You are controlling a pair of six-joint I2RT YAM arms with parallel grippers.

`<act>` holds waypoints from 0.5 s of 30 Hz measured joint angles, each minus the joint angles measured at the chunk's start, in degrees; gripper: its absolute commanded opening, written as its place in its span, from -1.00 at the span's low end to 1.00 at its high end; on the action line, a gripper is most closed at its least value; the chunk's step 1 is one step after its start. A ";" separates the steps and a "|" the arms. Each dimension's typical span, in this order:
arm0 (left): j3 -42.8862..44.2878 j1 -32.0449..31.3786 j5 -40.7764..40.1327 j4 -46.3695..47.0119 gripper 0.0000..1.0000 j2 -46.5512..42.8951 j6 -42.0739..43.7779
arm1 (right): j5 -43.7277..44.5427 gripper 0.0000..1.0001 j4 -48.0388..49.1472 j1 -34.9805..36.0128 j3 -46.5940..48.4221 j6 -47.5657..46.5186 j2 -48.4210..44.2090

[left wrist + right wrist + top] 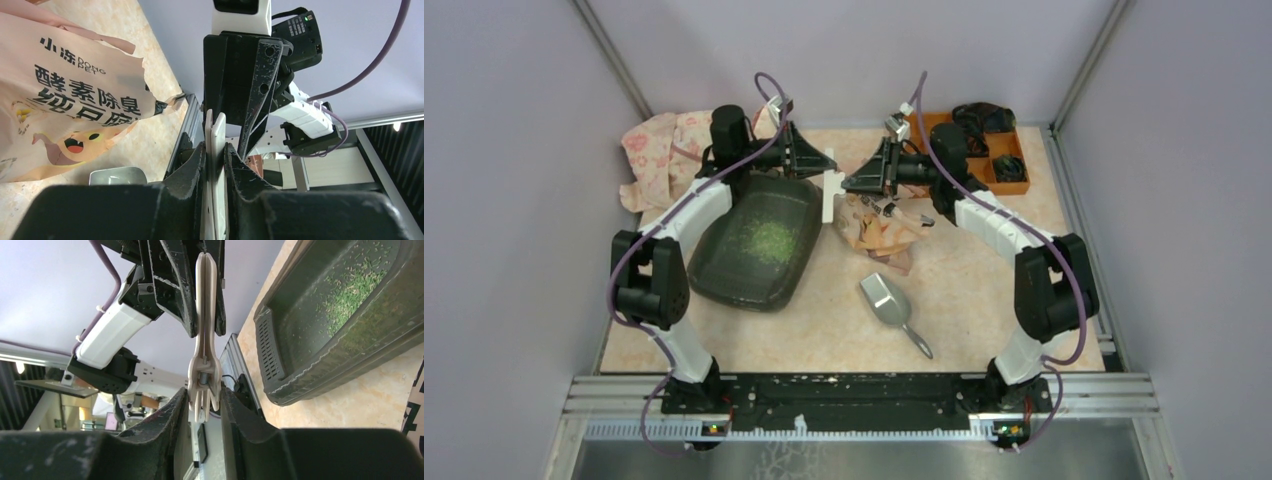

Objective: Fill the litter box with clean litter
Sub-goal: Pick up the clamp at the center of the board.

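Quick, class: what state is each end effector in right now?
Left end effector: closed on the white clip.
Right end effector: opening around the same clip's other end.

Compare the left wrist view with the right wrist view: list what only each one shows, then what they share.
Only the left wrist view: a corner of the grey metal scoop. Only the right wrist view: the dark grey plastic litter box, with light-green litter granules scattered in it. Both: the white plastic clip, pinched at one end by the left gripper and with the right gripper opening around the other, plus the peach-pink printed bag (just an edge in the right one) and the beige table.
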 measured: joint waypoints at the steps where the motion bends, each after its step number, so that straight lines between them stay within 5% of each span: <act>1: 0.00 0.00 -0.11 -0.17 -0.77 0.00 0.02 | 0.02 -0.25 0.00 0.00 0.02 -0.04 0.00; 5: 0.17 -0.26 -0.70 -0.98 -0.78 0.00 0.81 | -0.26 0.00 1.29 0.13 0.02 1.14 0.17; 15: 0.85 -0.28 -1.01 -1.22 -0.79 0.00 1.25 | -1.55 -0.19 5.62 0.31 0.02 4.83 1.44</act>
